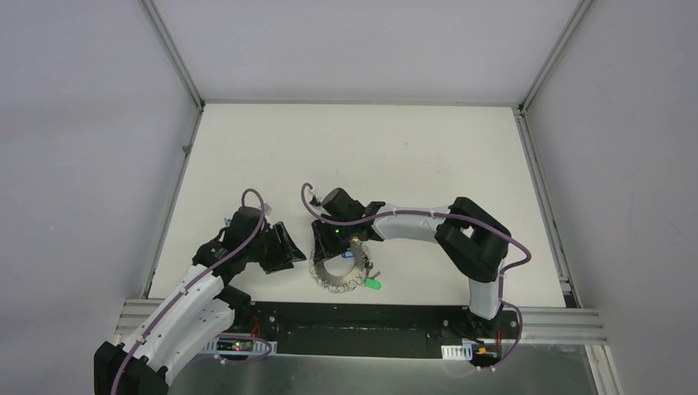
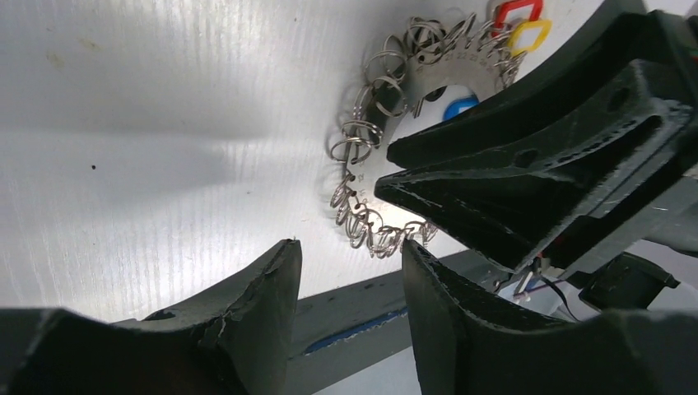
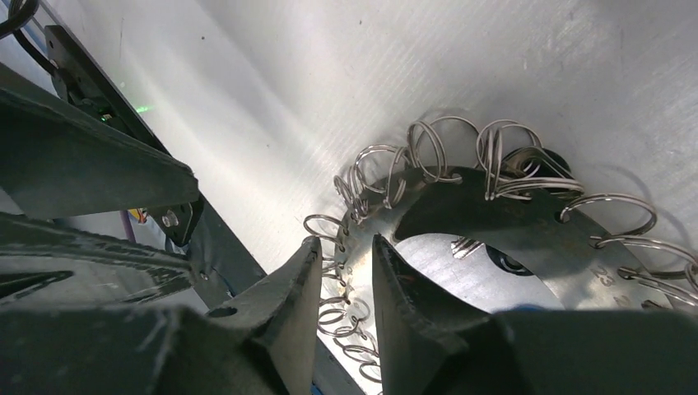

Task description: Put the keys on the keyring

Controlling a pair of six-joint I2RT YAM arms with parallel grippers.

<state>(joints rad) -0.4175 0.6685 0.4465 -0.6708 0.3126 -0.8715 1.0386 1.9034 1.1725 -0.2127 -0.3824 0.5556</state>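
In the top external view, you see the keyring lying flat on the white surface, near the front edge and between the two arms. A green key sits at the ring's right rim, just beside the wire loops. The right claw reaches in from the right and points down over the ring's left part. The left claw stands just left of the ring. In the left wrist view, the left claw's fingers are spread. Only bare surface and a grey rail show between them, so this claw holds nothing. The keyring lies beyond the fingertips, with its loops apart from them. The black body of the right claw covers the ring's right half. A red tag and a yellow tag show at the ring's far rim. A blue head shows at the ring's inner edge, partly hidden by the right claw. In the right wrist view, the right claw's fingers straddle the ring's flat band. One finger stands outside among the loops and the other inside the central opening. A narrow gap separates the tips, and the band runs through it. The pads do not press on the band yet. A black piece lies under the loops at the far rim.
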